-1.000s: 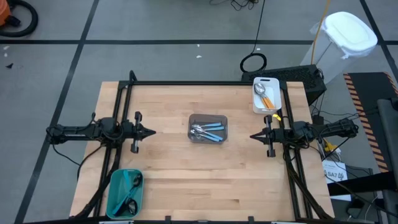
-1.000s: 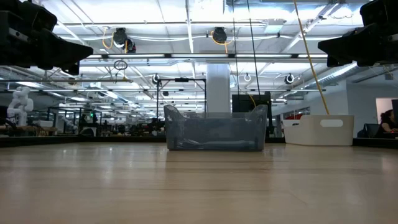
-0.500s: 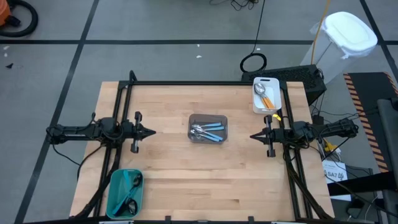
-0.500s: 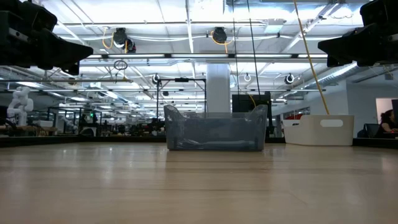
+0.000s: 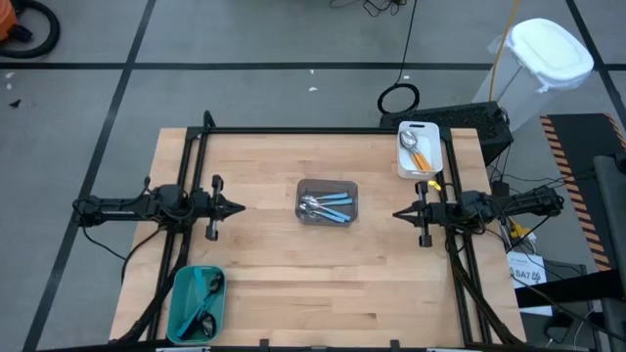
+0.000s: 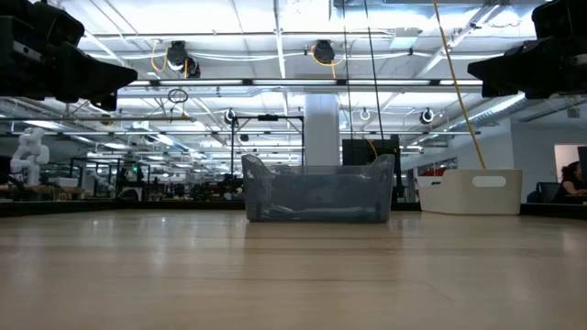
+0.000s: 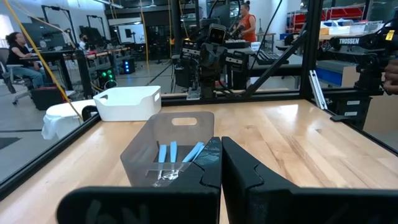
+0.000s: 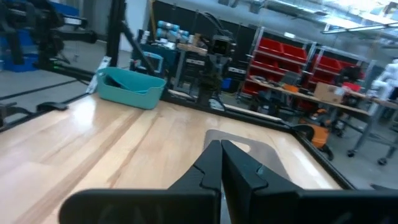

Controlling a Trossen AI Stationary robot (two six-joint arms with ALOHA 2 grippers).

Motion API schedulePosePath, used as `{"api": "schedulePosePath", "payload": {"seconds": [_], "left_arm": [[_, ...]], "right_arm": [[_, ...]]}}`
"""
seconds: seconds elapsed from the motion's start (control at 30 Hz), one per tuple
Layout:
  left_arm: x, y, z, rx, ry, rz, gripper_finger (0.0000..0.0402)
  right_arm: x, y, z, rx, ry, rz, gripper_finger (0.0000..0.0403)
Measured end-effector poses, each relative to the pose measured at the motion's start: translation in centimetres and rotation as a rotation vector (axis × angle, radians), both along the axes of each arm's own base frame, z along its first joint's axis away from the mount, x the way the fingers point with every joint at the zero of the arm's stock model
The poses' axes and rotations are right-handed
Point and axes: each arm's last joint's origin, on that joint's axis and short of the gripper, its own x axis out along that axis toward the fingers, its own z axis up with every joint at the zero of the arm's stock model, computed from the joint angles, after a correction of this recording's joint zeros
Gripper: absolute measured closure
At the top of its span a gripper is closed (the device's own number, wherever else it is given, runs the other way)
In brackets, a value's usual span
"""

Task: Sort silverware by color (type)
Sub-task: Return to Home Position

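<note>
Silverware [image 5: 328, 205] is lying in three bins while both arms are hanging parked over the wooden table [image 5: 264, 274]. On the left side, the left gripper [image 5: 235, 207] is pointing inward, its fingers pressed together and holding nothing. Below it in the overhead view, at the table's corner, a teal bin [image 5: 179, 293] is holding the dark-bowled spoons [image 5: 207, 293]. At the centre, a grey bin [image 5: 302, 202] is holding silver spoons [image 5: 311, 205] with light-blue handles. Their long axes are running roughly along the line between the two grippers, with bowls toward the left arm and handles toward the right. The bin is sitting between the two tips, apart from both, with the right gripper [image 5: 398, 213] looking slightly nearer. That gripper is also closed tight and empty, hovering clear of the wood. Beyond it, at the far right corner, a white bin [image 5: 402, 156] is carrying orange-handled spoons [image 5: 419, 152]. No spoon is showing loose on the table, so the sorting is looking finished and neither arm seems to need another reach.
</note>
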Motion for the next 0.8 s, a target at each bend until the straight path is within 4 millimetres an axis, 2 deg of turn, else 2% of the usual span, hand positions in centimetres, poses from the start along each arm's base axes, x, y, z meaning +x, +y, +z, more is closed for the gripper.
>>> {"api": "schedulePosePath", "payload": {"seconds": [0.4,0.8], "left_arm": [[0.0,0.0,0.0,0.0,0.001,0.0,0.0401],[0.0,0.0,0.0,0.0,0.0,0.0,0.0401]], "right_arm": [[0.08,-0.88,-0.02,0.031,0.001,-0.099,0.0403],[0.09,-0.91,-0.02,0.077,0.002,-0.084,0.0399]]}}
